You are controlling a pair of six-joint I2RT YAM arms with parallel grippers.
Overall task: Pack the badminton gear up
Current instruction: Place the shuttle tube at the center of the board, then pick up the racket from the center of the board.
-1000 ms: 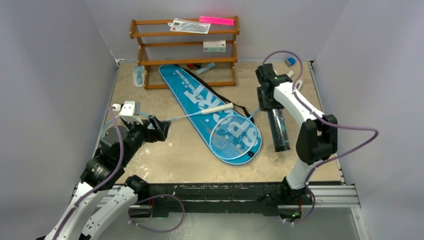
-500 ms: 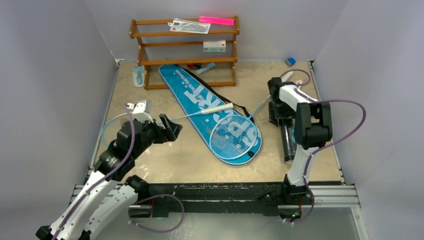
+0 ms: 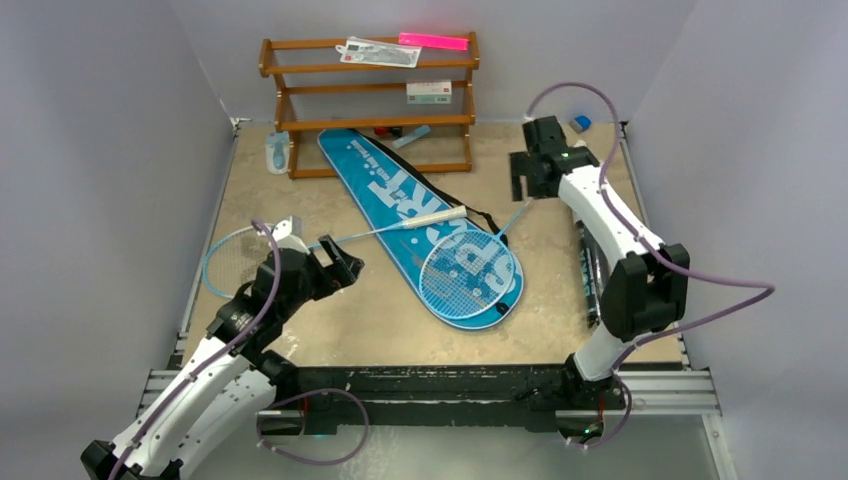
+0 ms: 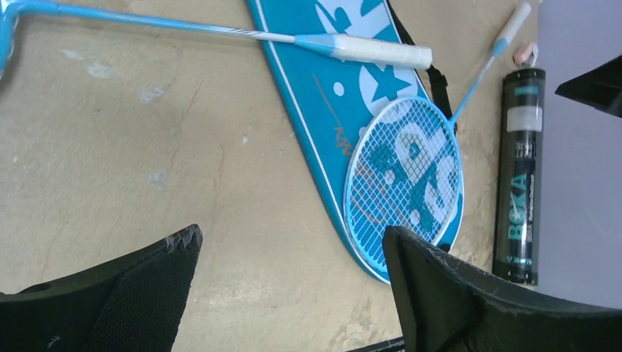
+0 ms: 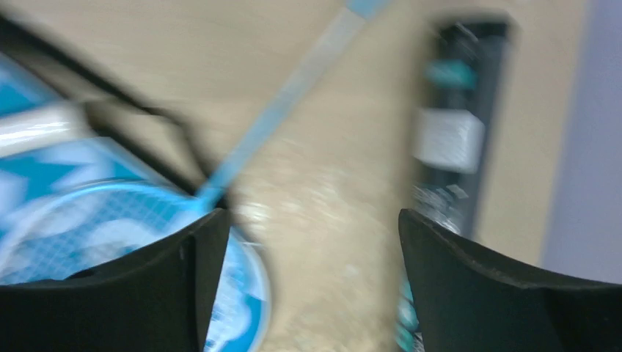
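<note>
"Left racket (image 3: 435, 217) first: where does it lie?"

"Head out by the worktop's (image 3: 400, 325) left edge, shaft running right and away, white handle resting on the bag (image 3: 385, 185). The left pincer (image 4: 292, 236) hangs just on the near side of that shaft, jaws spread wide, nothing in them."

"So the left arm is the nearer one?"

"By far. The shaft crosses just beyond its fingertips. I judge a short reach forward would meet it, with the jaws opening along the shaft rather than across it."

"And the bag?"

"Flat in the middle, long axis slanting from the rack (image 3: 370, 100) at the back towards the near right, wide end nearest. Whether its zip is open I cannot tell."

"Right racket (image 3: 468, 272)?"

"Head lying on the bag's wide end, shaft pointing away and right, handle running on under and beyond the right pincer (image 5: 312, 220). That pincer gapes too and is empty. Its own view is blurred, but the shaft, bare worktop and an edge of the bag show between the fingers."

"The tube (image 4: 522, 169)?"

"Along the right edge, lengthwise near to far, beside the right arm and apart from its pincer. Shuttlecocks I cannot make out for certain."
</note>
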